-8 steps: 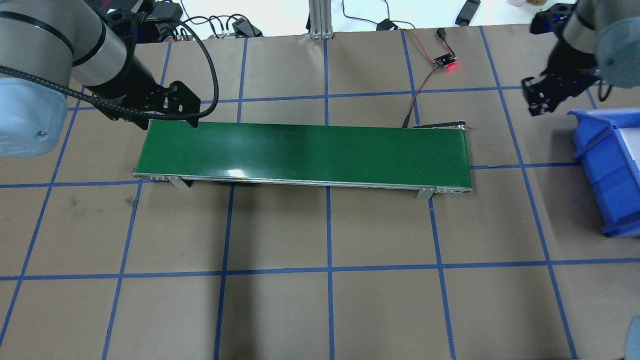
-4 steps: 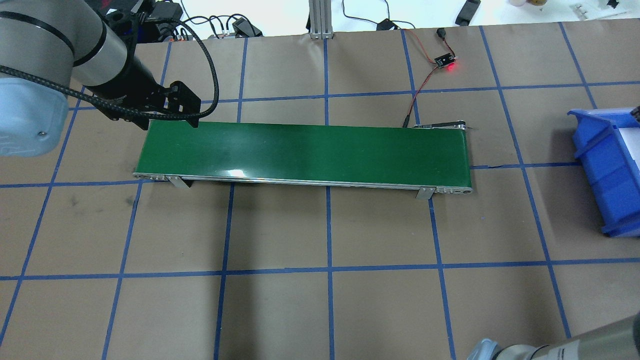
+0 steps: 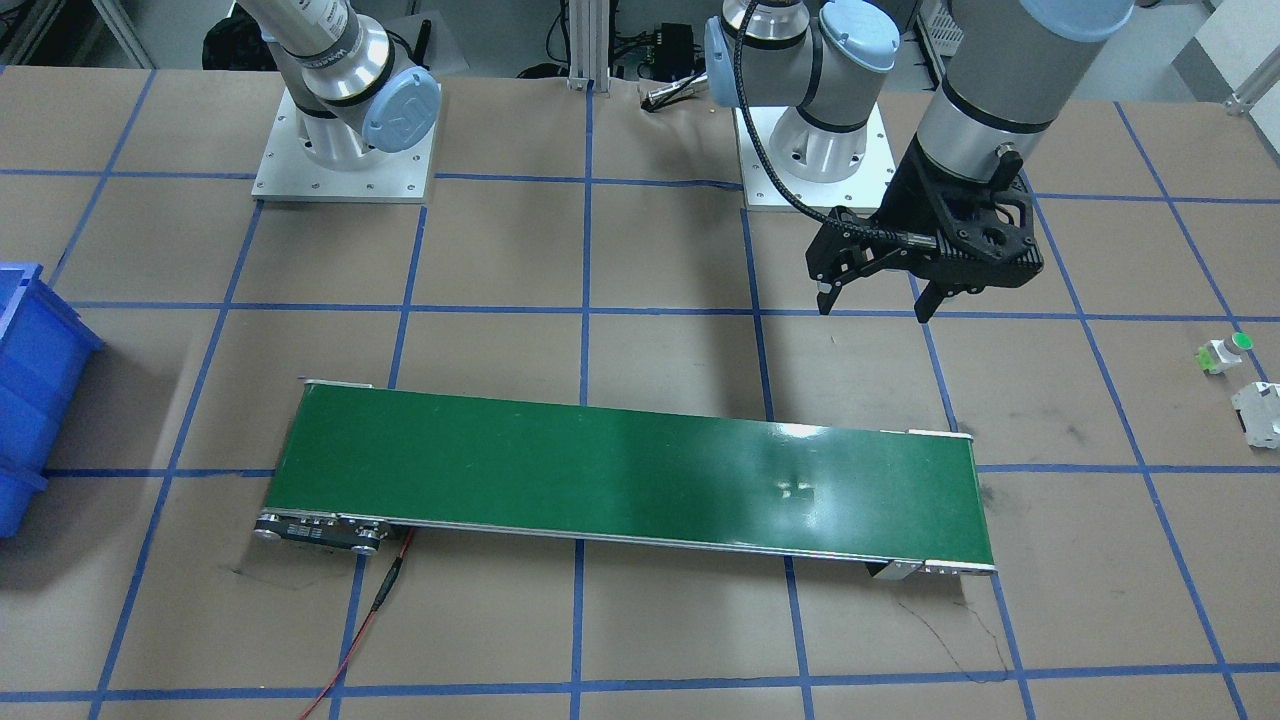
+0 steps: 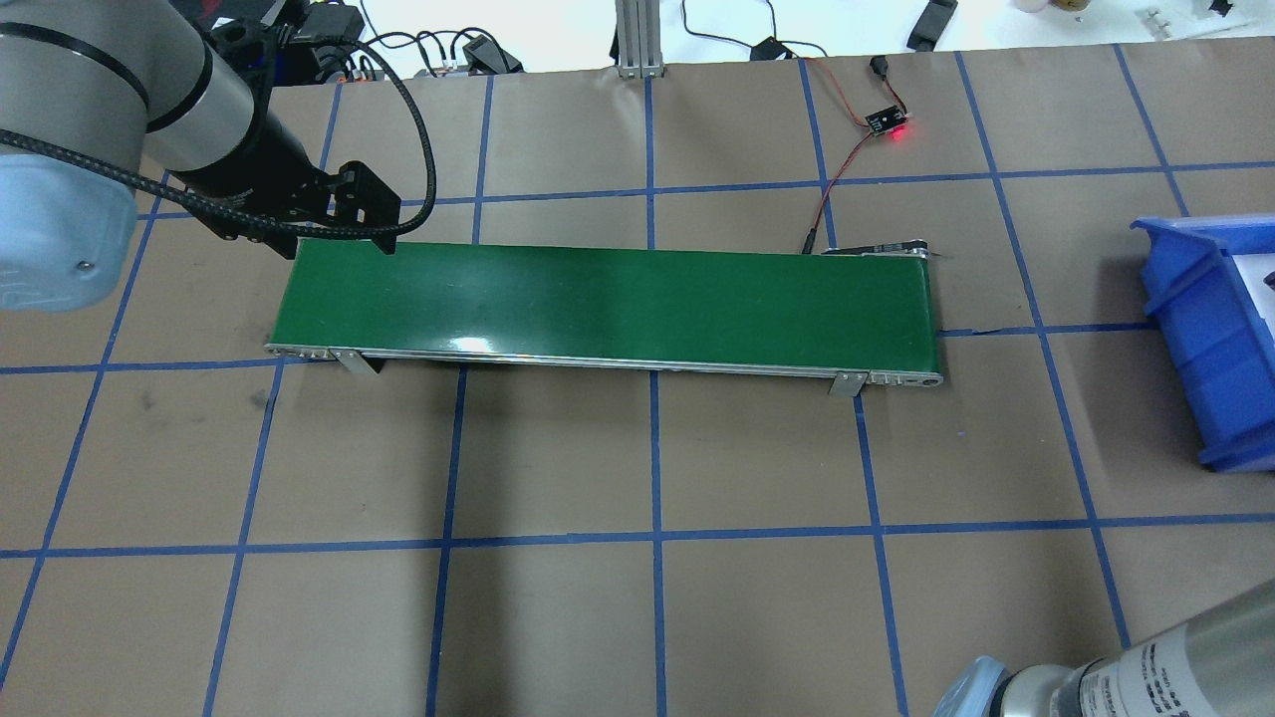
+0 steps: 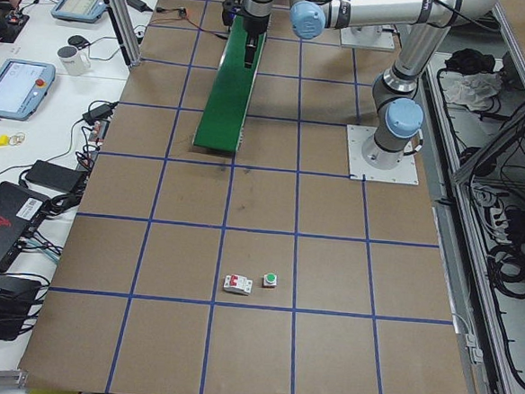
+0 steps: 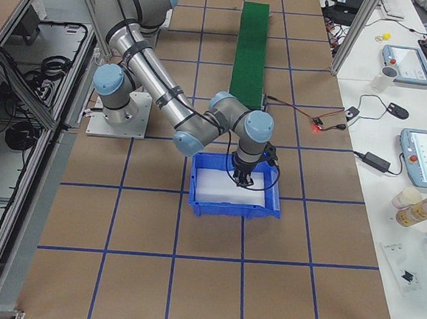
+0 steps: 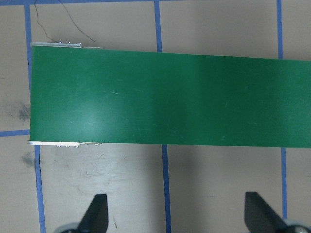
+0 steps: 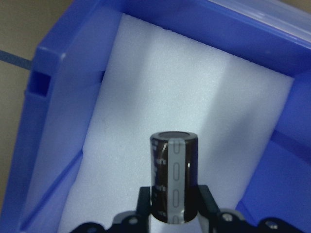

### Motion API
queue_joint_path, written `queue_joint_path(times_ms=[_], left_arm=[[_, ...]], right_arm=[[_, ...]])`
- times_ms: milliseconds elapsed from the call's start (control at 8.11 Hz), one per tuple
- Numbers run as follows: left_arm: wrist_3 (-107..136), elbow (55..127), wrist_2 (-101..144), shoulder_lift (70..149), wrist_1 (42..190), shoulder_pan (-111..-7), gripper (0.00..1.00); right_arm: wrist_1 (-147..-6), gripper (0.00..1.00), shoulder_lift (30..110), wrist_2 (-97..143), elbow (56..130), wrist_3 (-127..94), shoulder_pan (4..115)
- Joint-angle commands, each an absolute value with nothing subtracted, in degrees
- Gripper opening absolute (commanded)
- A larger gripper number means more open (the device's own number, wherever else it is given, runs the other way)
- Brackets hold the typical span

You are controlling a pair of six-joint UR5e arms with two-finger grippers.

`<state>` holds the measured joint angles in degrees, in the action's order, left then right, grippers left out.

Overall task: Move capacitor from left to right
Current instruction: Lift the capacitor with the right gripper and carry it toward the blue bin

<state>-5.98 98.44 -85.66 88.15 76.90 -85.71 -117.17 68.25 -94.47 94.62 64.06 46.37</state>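
Note:
The capacitor (image 8: 173,177), a dark stubby cylinder with a pale grey stripe, lies level between the fingers of my right gripper (image 8: 172,201), which is shut on it. In the exterior right view that gripper (image 6: 247,178) hangs over the white foam floor of the blue bin (image 6: 270,208). My left gripper (image 3: 870,300) is open and empty, raised above the table on the robot's side of the green conveyor belt's (image 3: 630,475) left end. The left wrist view shows its open fingertips (image 7: 97,206) near the bare belt (image 7: 170,102).
A white part with a round green cap (image 3: 1225,352) and a light grey boxy part (image 3: 1260,410) lie far out on the robot's left. A small sensor board with a red light (image 4: 890,124) and its wires lie behind the belt's right end.
My right gripper has moved from behind the belt's right end out over the blue bin, and its arm now shows at the overhead view's lower right. The left arm has not moved.

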Motion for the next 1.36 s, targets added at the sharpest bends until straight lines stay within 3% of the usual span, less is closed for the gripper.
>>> queue_joint_path(times_ms=[0, 247, 616, 1233], left_arm=[[-5.98, 98.44, -85.69, 88.15, 76.90, -85.78, 1.00], [-5.98, 98.35, -85.61, 88.15, 76.90, -85.78, 1.00], [-5.98, 98.35, -85.69, 88.15, 76.90, -85.78, 1.00], [-5.27, 97.74, -85.87, 87.89, 78.12, -85.35, 1.00]], right_arm=[[-116.11, 1.00, 71.34, -94.48, 94.92, 63.90, 46.23], [-104.84, 1.00, 79.50, -90.12, 94.14, 59.11, 50.33], [-92.31, 1.00, 90.24, -90.17, 93.26, 34.70, 64.72], [-88.59, 1.00, 91.76, -90.88, 90.18, -0.04, 92.33]])
